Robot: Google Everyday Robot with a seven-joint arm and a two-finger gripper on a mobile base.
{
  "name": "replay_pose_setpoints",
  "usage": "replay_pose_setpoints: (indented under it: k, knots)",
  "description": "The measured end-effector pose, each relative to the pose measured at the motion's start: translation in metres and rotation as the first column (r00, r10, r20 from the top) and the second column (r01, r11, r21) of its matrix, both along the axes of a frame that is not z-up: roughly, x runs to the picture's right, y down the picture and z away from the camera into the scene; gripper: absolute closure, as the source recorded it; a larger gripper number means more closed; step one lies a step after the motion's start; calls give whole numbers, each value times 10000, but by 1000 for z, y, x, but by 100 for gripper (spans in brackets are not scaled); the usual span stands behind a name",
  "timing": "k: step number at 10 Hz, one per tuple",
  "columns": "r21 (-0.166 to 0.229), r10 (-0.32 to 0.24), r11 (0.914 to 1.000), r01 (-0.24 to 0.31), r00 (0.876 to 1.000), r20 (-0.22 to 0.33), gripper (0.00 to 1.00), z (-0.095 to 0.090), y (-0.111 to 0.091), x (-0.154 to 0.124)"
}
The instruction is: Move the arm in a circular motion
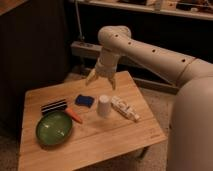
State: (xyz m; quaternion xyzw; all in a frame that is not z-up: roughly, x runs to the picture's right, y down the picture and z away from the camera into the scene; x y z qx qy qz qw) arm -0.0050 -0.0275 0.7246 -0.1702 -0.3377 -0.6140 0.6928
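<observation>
Probably lab: dark shelving (165, 10), hand (101, 79) above table (100, 137).

One arm (150, 52) with one end effector (101, 79) is seen above the worktop (115, 142): one green bowl (53, 128), one white cup (103, 106), one carrot (75, 116), one blue sponge (84, 101)

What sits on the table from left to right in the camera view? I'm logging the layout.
Green bowl → striped block → carrot → blue sponge → white cup → white packet. The tool hangs above the table's far edge, over the sponge-cup stretch.
</observation>
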Motion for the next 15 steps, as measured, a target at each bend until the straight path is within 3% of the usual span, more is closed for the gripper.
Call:
replay_pose_setpoints:
  k: [1,3,5,6,7,10,11,13,15]
  knots:
    - [36,304,9995,-303,9992,-243,20,28,-6,30]
    - [75,720,9974,-717,9953,-650,20,53,-6,74]
    - [295,1287,9916,-1261,9842,-1216,20,61,1,137]
    - [435,1424,9896,-1375,9787,-1476,20,56,5,160]
    - [573,1532,9877,-1452,9717,-1799,20,43,10,183]
    - [598,1638,9864,-1528,9383,-3046,20,-34,28,237]
    - [418,1649,9862,-1605,9223,-3496,20,-66,41,240]
    - [-91,1718,9813,-1924,8956,-4102,20,-105,75,231]
    - [-762,1816,9680,-2390,8772,-4444,20,-129,122,215]
